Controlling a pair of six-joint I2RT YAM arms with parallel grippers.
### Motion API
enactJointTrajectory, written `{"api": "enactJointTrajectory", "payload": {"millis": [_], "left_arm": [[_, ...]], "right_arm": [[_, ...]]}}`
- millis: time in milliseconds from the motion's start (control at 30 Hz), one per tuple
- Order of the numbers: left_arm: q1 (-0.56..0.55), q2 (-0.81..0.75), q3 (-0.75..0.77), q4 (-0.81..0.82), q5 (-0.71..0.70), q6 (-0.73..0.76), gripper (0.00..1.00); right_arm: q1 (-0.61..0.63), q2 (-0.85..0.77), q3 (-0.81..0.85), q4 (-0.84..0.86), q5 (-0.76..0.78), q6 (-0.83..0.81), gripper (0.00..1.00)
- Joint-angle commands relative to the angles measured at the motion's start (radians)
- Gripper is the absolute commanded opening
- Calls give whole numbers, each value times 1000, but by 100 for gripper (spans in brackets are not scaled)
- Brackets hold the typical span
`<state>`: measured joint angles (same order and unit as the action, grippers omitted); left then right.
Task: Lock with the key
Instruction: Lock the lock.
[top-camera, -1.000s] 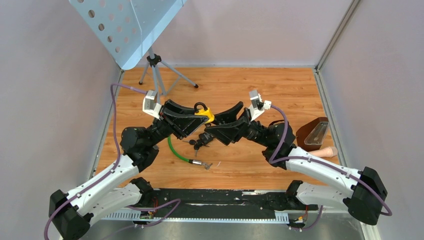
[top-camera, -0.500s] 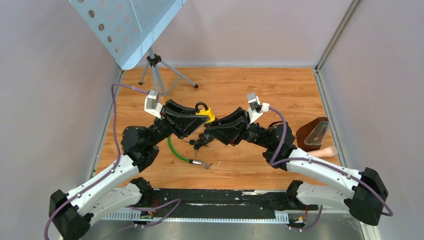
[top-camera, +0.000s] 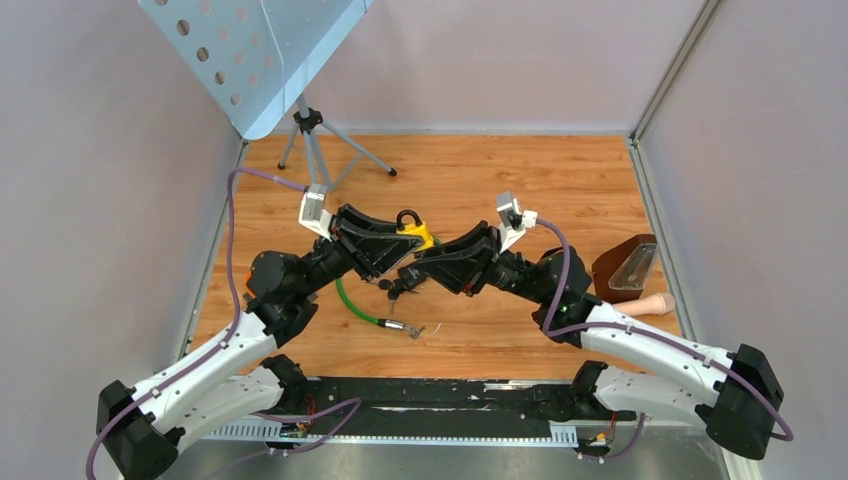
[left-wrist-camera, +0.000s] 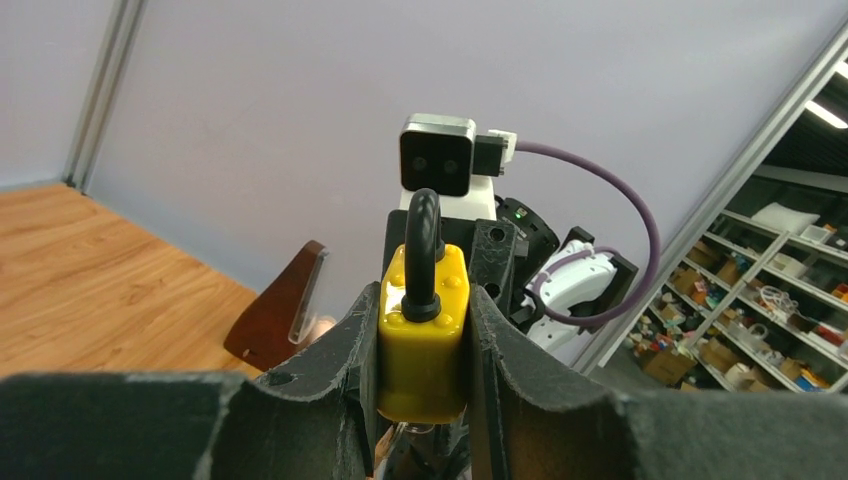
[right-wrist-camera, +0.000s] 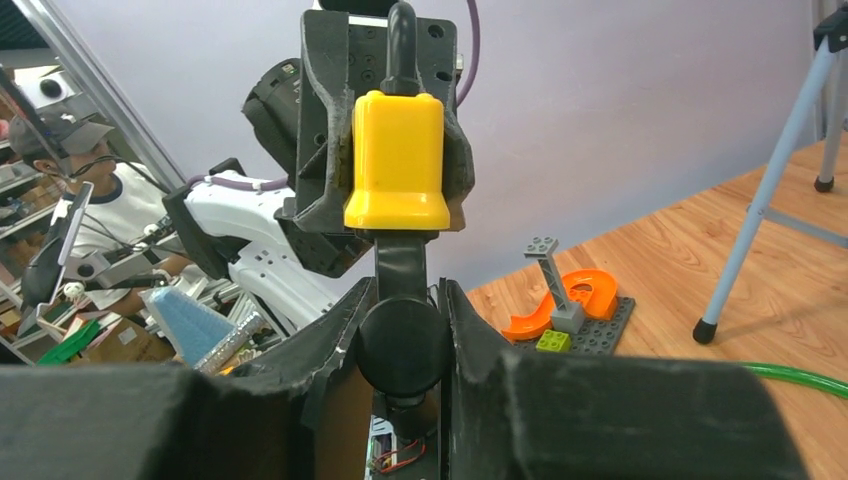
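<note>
I've got one yellow block-shaped padlock (left-wrist-camera: 422, 340) with a black loop shackle, held up above the middle of the wooden surface (top-camera: 500, 180) where my two arms meet. My left fingers (left-wrist-camera: 495, 330) are drawn in narrow, clamped on its two flat sides. My right fingers (right-wrist-camera: 475, 350) pinch one black round-headed key (right-wrist-camera: 400, 345), whose stem reaches the padlock's base.

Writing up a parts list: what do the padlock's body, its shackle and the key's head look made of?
Body: glossy yellow plastic, perhaps a cover over metal; moulded studs on top. Shackle: shiny black, likely coated metal. Key head: matte black, seemingly plastic; smooth, rounded.
</note>
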<state>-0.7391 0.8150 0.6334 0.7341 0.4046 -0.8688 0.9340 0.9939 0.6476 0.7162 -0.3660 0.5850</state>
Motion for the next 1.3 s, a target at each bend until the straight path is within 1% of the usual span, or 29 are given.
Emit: {"api": "enactJointTrajectory", "payload": {"millis": [0,67,167,200,267,333,500,767,967,1167,1267], "left_arm": [[3,-35,4,139,-88,-13,0],[4,-30,-10,154,-102,-23,0],[4,-31,-21,157,-120,-32,0],[4,-33,-26,156,-132,-32,0],[4,-36,-27,152,-145,-34,0],[4,-37,-27,147,-156,-37,0],[4,-40,-30,138,-194,-45,0],[4,-31,-31,148,-189,-50,0],[4,-26,-39,160,-183,-59,0],[5,-29,-47,160,-184,-68,0],[4,-33,-51,161,-190,-72,0]], "right_arm": [[0,48,9,12,67,-15,23],[-1,77,13,54,73,-17,37],[-1,100,7,121,67,-20,55],[0,103,1,151,64,-24,59],[1,106,-13,213,64,-33,63],[2,109,-22,250,61,-45,63],[5,119,-41,334,44,-61,58],[6,153,12,287,-15,-73,45],[7,169,30,319,1,-73,45],[6,176,64,331,10,-86,50],[7,181,81,322,11,-92,47]]}}
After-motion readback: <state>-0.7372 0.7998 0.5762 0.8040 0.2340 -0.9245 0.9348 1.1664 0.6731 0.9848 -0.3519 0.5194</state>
